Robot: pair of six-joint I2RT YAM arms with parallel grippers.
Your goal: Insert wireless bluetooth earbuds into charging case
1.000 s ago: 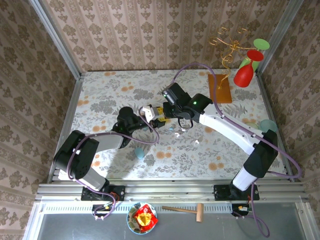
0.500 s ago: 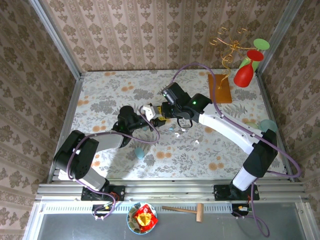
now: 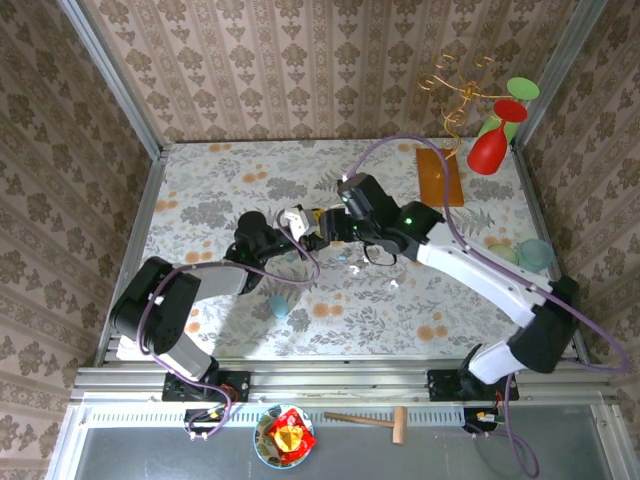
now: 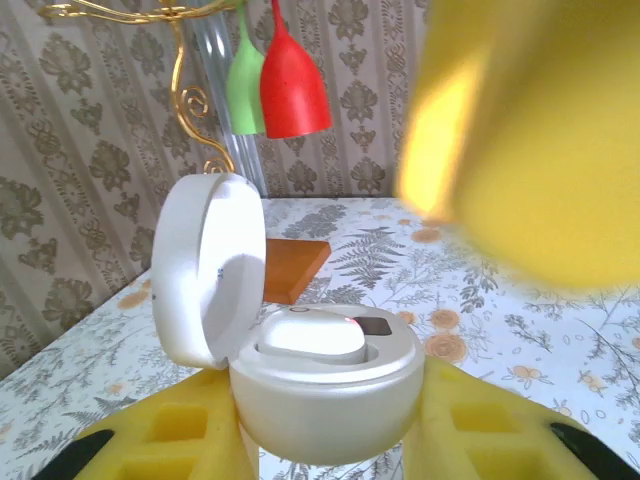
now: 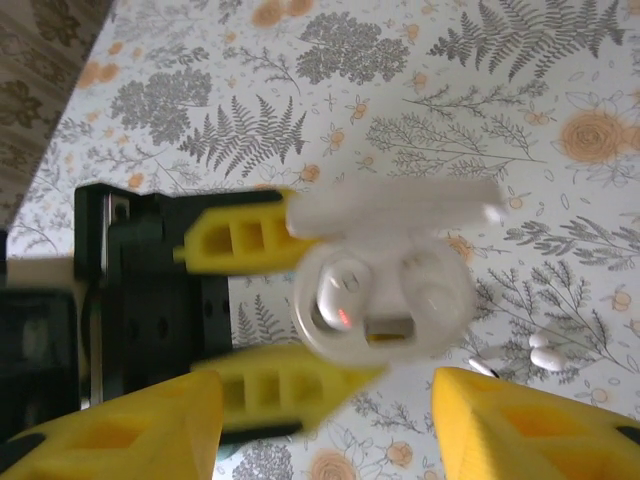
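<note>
A white round charging case (image 4: 325,385) with its lid open stands between the yellow fingers (image 4: 185,435) of my left gripper (image 4: 330,425), which is shut on it. One white earbud (image 4: 310,335) sits in a slot with a red light glowing. From above, the case (image 5: 385,290) shows this earbud (image 5: 340,290) in its left slot. My right gripper (image 5: 325,435) hovers just above the case, open, with nothing between its fingers. Two loose white earbuds (image 5: 545,350) lie on the table beside the case. In the top view both grippers meet at the case (image 3: 295,220).
A light blue case (image 3: 280,305) lies on the floral table near the left arm. More loose earbuds (image 3: 395,283) lie mid-table. Pale green glasses or bowls sit at the right edge. An orange board (image 3: 440,175), a gold stand and red and green glasses (image 3: 490,145) stand at the back right.
My right gripper has opened and drawn back a little from the case, and its arm has swung to the right. The left gripper and case stay put.
</note>
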